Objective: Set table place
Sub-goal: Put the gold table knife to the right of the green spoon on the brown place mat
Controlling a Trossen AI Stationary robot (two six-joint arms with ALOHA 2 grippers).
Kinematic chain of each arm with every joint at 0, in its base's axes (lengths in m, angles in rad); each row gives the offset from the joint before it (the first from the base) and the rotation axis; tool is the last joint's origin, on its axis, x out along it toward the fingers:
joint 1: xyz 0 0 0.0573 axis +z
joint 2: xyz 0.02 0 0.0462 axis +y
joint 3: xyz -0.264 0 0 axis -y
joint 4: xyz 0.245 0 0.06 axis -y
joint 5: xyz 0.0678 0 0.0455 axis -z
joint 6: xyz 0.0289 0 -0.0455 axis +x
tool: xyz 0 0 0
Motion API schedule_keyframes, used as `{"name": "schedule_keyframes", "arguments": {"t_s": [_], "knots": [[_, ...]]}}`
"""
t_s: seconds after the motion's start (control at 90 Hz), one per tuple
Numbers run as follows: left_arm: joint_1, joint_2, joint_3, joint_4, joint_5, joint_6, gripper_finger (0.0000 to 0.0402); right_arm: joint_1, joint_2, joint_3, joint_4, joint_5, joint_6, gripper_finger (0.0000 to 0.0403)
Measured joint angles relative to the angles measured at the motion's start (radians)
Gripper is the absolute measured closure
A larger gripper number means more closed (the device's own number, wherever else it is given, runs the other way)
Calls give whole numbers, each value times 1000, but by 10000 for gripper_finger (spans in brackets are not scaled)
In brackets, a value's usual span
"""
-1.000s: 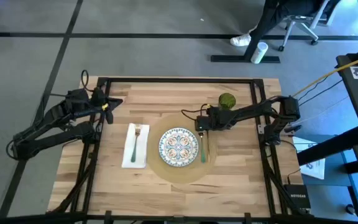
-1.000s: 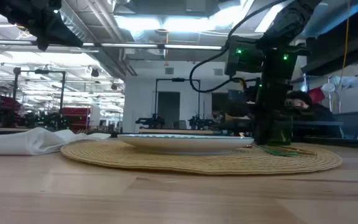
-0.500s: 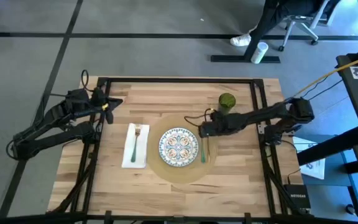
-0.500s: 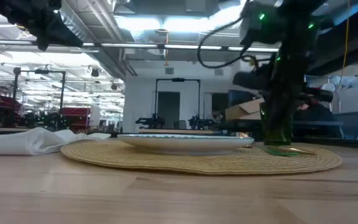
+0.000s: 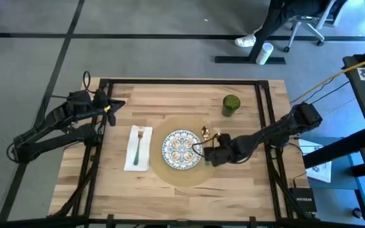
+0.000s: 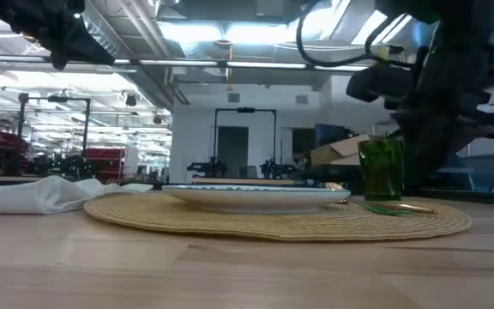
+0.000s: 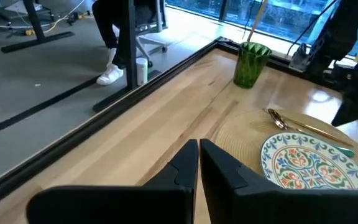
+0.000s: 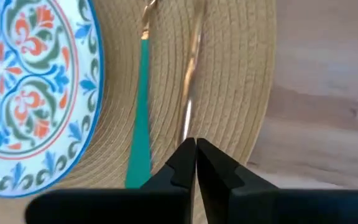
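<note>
Placemat [image 5: 184, 172] centred on table [image 5: 170, 95], holding plate [image 5: 181, 147], knife, spoon. My right gripper [image 5: 209, 156] hovers clenched, empty, over cutlery handles. Left gripper [image 5: 111, 106] parked, clenched. Setting looks nearly done; next I retract.

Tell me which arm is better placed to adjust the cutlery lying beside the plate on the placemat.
The right one. The right gripper hangs over the cutlery on the placemat, fingers shut. The left gripper waits at the table's far left edge.

The only lettering is on a black box [image 5: 307, 204] on the table's right edge. It seems to read "NETGEAR", though small. Nothing else carries readable text.
</note>
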Motion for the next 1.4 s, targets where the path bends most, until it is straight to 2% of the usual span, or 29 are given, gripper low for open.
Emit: {"name": "schedule_keyframes", "arguments": {"t_s": [0.3,0.5,1.189,1.4], "knots": [[0,0,0,0,0,-5,402,0,33,0,19,-16,0,403],[0,0,0,-1,0,-3,402,0,76,0,57,-68,-8,403],[0,0,0,-1,0,-3,402,0,84,0,77,-58,-12,403],[0,0,0,-1,0,-3,402,-3,76,0,36,-23,-16,403]]}}
